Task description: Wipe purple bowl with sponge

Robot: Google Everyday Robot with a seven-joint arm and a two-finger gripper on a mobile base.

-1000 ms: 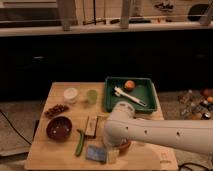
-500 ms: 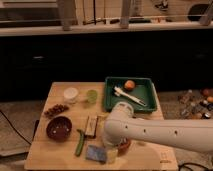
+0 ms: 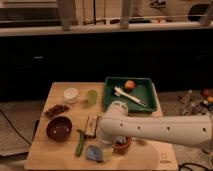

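Note:
The purple bowl sits on the left of the wooden table, dark and empty as far as I can see. The blue sponge lies near the table's front edge, right of the bowl. My white arm reaches in from the right. My gripper hangs just above and right of the sponge, mostly hidden under the arm's wrist.
A green tray at the back right holds an orange and a white brush. A white bowl, green cup, bunch of dark red grapes, green vegetable, wooden brush block and brown cup are nearby.

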